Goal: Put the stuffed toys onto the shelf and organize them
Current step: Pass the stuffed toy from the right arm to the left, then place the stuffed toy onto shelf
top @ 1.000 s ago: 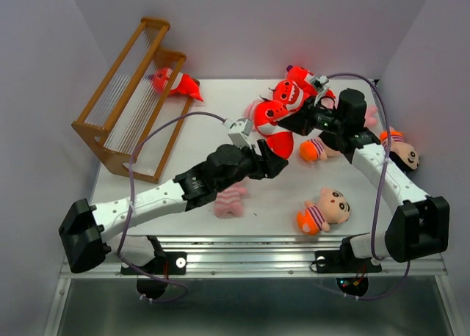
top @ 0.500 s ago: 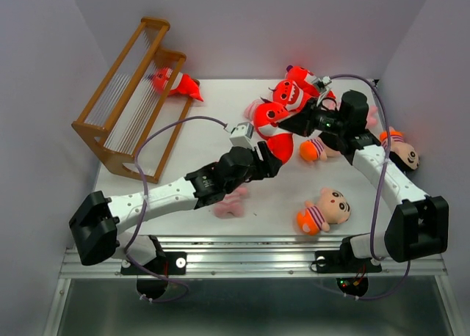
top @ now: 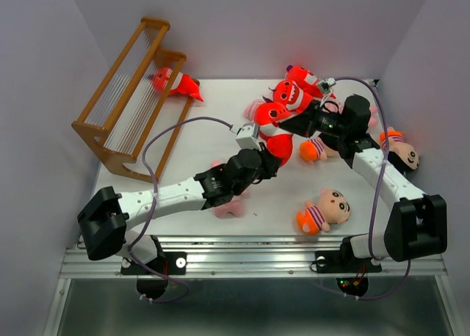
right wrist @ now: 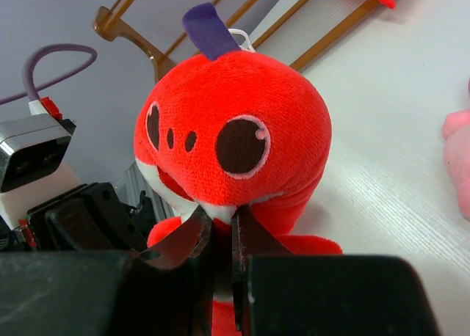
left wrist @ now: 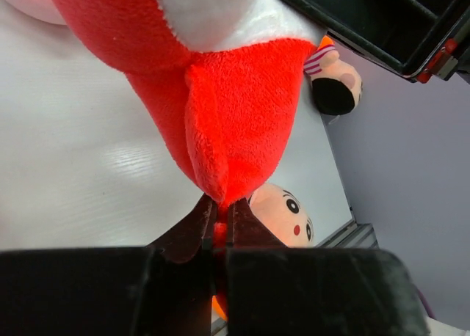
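Top view: we've got the red monster looking lifted over the middle of the table, well apart from the shelf at the far left. The right claw is at its head end and the left claw at its bottom. Our worry is a tug-of-war: if one arm drives off before the other lets go, something slips or stretches.

Left wrist: the jaws are pinched shut on just the pointy bottom tip of the plush. That's a skimpy bite, and we reckon it could pull free and drop the toy near the boy doll below.

Right wrist: the jaws are clamped on the white lip under the mouth. The toy looks like soft, floppy bright red fleece, with big brown eyes and a purple tab on top.
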Motion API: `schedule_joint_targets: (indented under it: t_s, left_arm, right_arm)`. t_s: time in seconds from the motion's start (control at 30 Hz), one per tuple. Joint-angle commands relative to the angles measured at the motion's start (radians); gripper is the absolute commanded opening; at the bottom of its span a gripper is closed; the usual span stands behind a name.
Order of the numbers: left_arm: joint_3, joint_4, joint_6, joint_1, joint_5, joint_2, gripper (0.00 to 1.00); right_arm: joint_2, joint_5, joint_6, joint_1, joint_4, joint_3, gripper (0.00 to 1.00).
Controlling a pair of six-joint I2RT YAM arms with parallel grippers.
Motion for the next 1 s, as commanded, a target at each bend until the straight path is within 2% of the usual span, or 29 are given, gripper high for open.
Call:
schedule_joint_targets:
  t_s: [0.0, 0.03, 0.07, 0.1, 0.2, 0.23, 0.27, 0.47, 0.7, 0.97]
  left_arm:
    - [0.041, 0.076, 0.013, -0.001, -0.089, -0.012, 0.00]
    - [0.037, 0.076, 0.012, -0.003, -0.094, -0.015, 0.00]
    - [0.033, 0.076, 0.010, -0.001, -0.100, -0.020, 0.00]
    - [0.030, 0.073, 0.010, -0.003, -0.108, -0.025, 0.00]
    - [0.017, 0.041, -0.002, 0.000, -0.154, -0.044, 0.00]
    - [0.009, 0.016, -0.013, 0.003, -0.183, -0.060, 0.00]
    - [0.004, 0.002, -0.021, 0.009, -0.194, -0.067, 0.00]
    - [-0.036, -0.081, -0.097, 0.137, -0.238, -0.109, 0.00]
    - [0.052, -0.165, -0.096, 0.250, -0.355, 0.010, 0.00]
    - [0.164, -0.179, -0.028, 0.364, -0.375, 0.161, 0.00]
  right_arm:
    - [-0.007, -0.027, 0.044, -0.007, 0.105, -0.010, 0.01]
    - [-0.008, -0.024, 0.041, -0.007, 0.104, -0.010, 0.01]
    - [-0.010, -0.022, 0.034, -0.007, 0.104, -0.013, 0.08]
    - [-0.011, -0.021, 0.034, -0.007, 0.104, -0.014, 0.20]
    - [-0.027, -0.007, -0.012, -0.033, 0.079, -0.007, 0.77]
    - [-0.034, 0.008, -0.037, -0.045, 0.075, -0.006, 0.85]
    - [-0.044, 0.016, -0.045, -0.062, 0.073, -0.007, 1.00]
    - [-0.076, 0.028, -0.043, -0.242, 0.069, -0.027, 1.00]
    - [-0.087, 0.061, -0.095, -0.260, 0.047, -0.083, 1.00]
    - [-0.073, 0.039, -0.097, -0.278, 0.047, -0.096, 1.00]
